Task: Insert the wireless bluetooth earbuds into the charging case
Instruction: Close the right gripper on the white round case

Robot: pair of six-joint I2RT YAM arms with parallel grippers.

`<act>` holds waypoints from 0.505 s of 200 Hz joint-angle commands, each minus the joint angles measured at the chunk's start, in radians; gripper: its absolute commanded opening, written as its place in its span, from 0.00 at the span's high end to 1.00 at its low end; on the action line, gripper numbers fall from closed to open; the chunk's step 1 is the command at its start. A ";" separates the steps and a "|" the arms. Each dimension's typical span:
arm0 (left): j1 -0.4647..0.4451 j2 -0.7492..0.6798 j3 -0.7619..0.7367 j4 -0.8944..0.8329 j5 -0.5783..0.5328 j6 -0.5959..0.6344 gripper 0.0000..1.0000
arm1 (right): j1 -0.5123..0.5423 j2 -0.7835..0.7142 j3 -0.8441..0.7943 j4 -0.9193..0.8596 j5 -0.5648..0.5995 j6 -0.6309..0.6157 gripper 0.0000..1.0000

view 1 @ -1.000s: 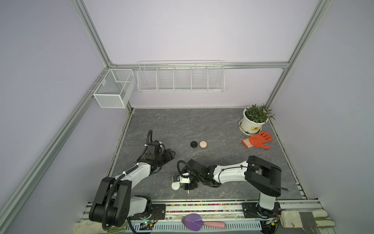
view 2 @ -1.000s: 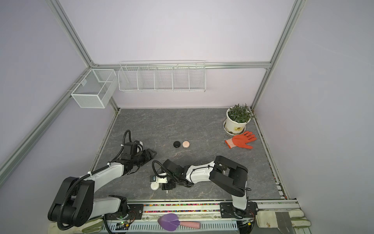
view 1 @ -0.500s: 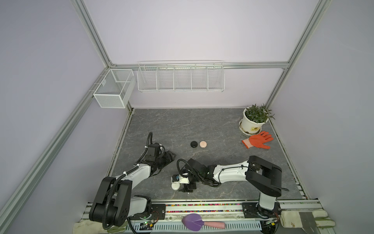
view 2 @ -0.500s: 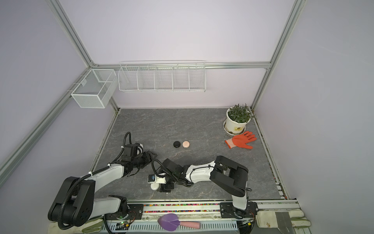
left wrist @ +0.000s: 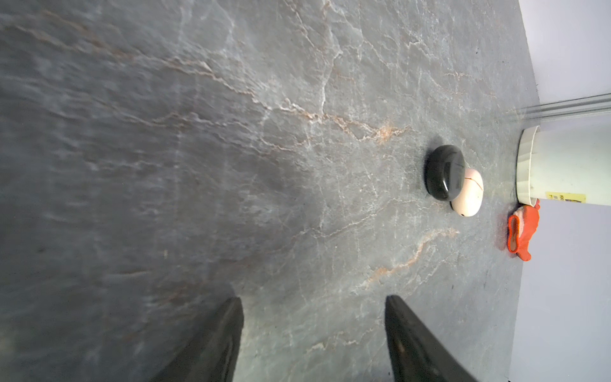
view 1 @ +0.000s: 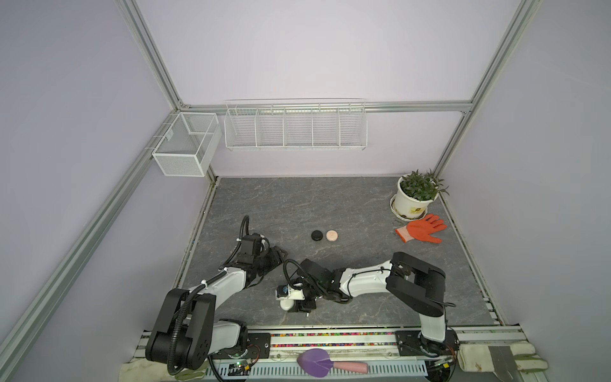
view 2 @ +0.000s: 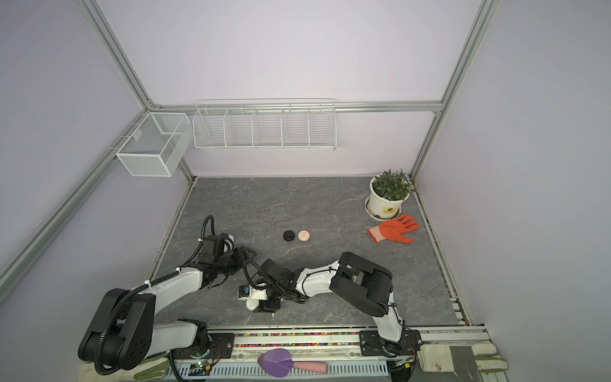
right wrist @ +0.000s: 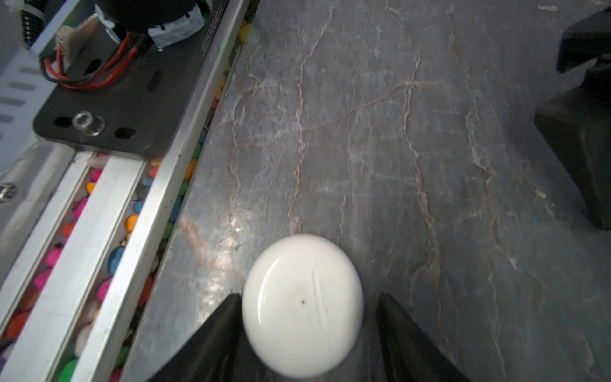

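Right-wrist only: white case between fingers

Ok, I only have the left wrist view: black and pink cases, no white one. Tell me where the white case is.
Observer: The white case lies closed near the front edge of the table, between the right hand's fingers.
Operator: Say whether it's gripped.
Observer: Seemingly not; in the right wrist view a strip of table shows between one finger and the case.
Operator: Report any loose earbuds.
Observer: None certain; in both top views a tiny white speck lies nearer the table's front edge than the right hand, too small to identify.
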 commanded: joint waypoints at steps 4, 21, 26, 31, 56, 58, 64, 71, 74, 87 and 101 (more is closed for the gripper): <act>0.008 -0.020 -0.007 -0.018 0.006 -0.004 0.32 | -0.005 0.026 0.009 0.000 -0.018 0.002 0.36; 0.008 -0.026 -0.006 -0.021 0.005 -0.004 0.32 | -0.005 0.025 0.012 -0.006 -0.014 0.001 0.39; 0.008 -0.028 -0.004 -0.024 0.003 -0.004 0.32 | -0.006 0.023 0.012 -0.007 -0.014 0.001 0.40; 0.008 -0.031 -0.002 -0.026 0.003 -0.004 0.32 | -0.005 0.022 0.013 -0.008 -0.014 0.000 0.40; 0.008 -0.046 0.000 -0.034 -0.002 -0.004 0.32 | -0.006 0.010 0.013 -0.016 -0.006 0.002 0.45; 0.008 -0.048 0.001 -0.035 -0.002 -0.004 0.32 | -0.006 0.009 0.013 -0.016 -0.005 0.004 0.45; 0.008 -0.050 0.002 -0.040 -0.004 -0.005 0.32 | -0.006 0.005 0.012 -0.017 -0.001 0.005 0.47; 0.008 -0.056 0.003 -0.044 -0.005 -0.004 0.32 | -0.006 0.000 0.013 -0.021 0.004 0.003 0.48; 0.009 -0.058 0.004 -0.047 -0.005 -0.004 0.32 | -0.006 -0.003 0.014 -0.025 0.007 0.002 0.48; 0.009 -0.072 0.007 -0.062 -0.003 -0.002 0.32 | -0.007 -0.029 0.035 -0.086 0.023 -0.021 0.51; 0.009 -0.099 -0.001 -0.071 0.008 -0.010 0.32 | -0.015 -0.088 0.051 -0.146 0.071 -0.052 0.53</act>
